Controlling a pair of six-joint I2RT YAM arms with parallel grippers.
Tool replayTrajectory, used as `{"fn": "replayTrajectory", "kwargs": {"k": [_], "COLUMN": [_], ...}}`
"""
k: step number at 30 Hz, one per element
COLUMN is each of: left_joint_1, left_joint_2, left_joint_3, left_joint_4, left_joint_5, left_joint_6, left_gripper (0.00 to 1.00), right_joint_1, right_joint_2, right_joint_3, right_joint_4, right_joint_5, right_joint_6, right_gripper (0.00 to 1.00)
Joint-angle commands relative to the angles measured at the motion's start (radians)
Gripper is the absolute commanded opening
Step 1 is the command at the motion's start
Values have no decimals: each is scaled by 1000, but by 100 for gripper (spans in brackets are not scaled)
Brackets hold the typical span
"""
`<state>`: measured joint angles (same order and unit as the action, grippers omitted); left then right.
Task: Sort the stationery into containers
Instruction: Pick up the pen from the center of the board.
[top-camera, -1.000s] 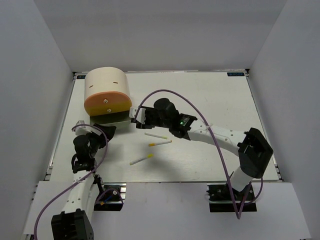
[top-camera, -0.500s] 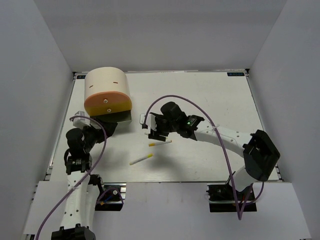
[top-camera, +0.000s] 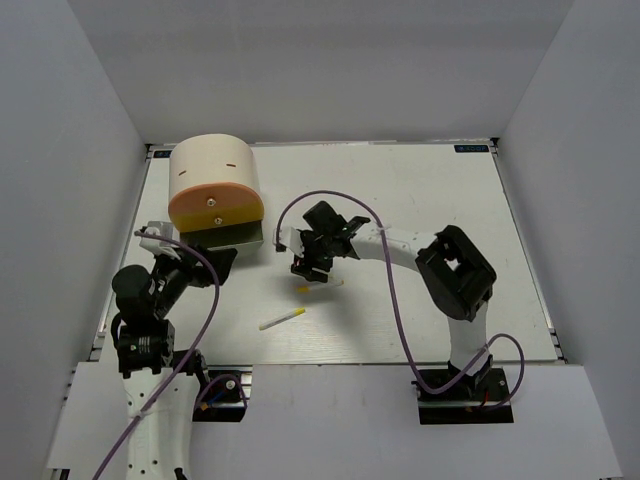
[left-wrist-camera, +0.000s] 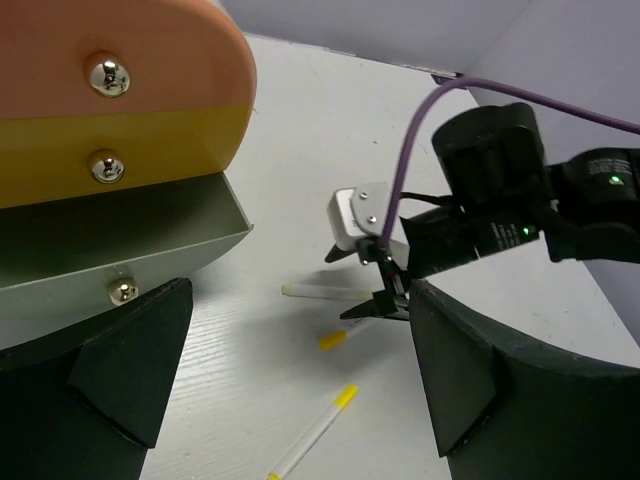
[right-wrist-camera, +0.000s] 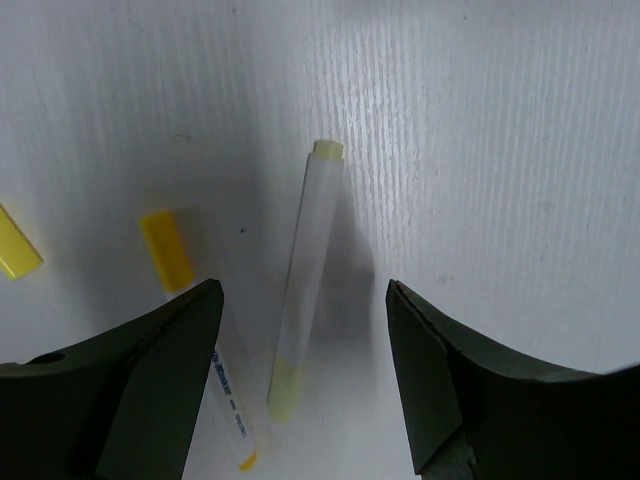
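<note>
The container (top-camera: 213, 182) is a cream drum with an orange-and-yellow face (left-wrist-camera: 110, 110); its lowest drawer (left-wrist-camera: 135, 240) is pulled out. Three thin sticks lie on the table in front of it. My right gripper (right-wrist-camera: 301, 300) is open, pointing down at a slant, with a pale stick (right-wrist-camera: 306, 275) lying between its fingers, touching neither. A yellow-capped stick (right-wrist-camera: 167, 250) lies just to the left. In the top view the right gripper (top-camera: 306, 263) hangs over these two, and the third stick (top-camera: 282, 318) lies apart, nearer me. My left gripper (left-wrist-camera: 300, 335) is open and empty beside the drawer.
White walls enclose the table (top-camera: 440, 200) on three sides. The right arm's purple cable (top-camera: 330, 200) loops above the sticks. The open drawer's front (top-camera: 226, 238) juts out close to my left fingers (top-camera: 214, 262).
My right gripper has come away from the drawer, dropped over the sticks and opened wider. The left arm has risen.
</note>
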<state>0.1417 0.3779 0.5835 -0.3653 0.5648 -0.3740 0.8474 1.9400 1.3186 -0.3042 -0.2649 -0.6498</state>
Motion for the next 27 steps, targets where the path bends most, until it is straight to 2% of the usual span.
{"fn": "replayTrajectory", "kwargs": {"k": [1,4,11,18,20,21,24,25,27], "left_joint_1": [-2,-2,-2,-2,-2,-2,-2,-2,-2], "left_joint_2": [-30,-51,-73,-73,-73,-73,-73,-73,-73], "left_joint_3": [-14,-14,-14,-14,-14,-14,-14,-14,-14], "left_joint_4": [-15,-15,-15,-15,-15,-15,-15,-15,-15], "left_joint_5": [26,26,17,17,17,17,17,17,17], "left_joint_6": [32,32,32,32,32,32,32,32,32], "left_gripper": [99,99,99,99,99,99,99,99,99], "right_joint_1": [-10,-18,-36,-44,-45,-42,-47,-45,-45], "right_joint_2": [22,71,143,155,157,162,166,154,134], "right_joint_3": [86,139,198,182,174,172,191,197,209], "right_joint_4": [-18,-56,-188,-200,-200,-208,-245,-266,-294], "right_joint_5": [-10,-23,-103,-111,-105,-103,-112,-112,-138], "right_joint_6": [22,21,-25,-43,-47,-48,-69,-71,-80], "right_gripper": [72,72,62,59,53,43,24,11,2]}}
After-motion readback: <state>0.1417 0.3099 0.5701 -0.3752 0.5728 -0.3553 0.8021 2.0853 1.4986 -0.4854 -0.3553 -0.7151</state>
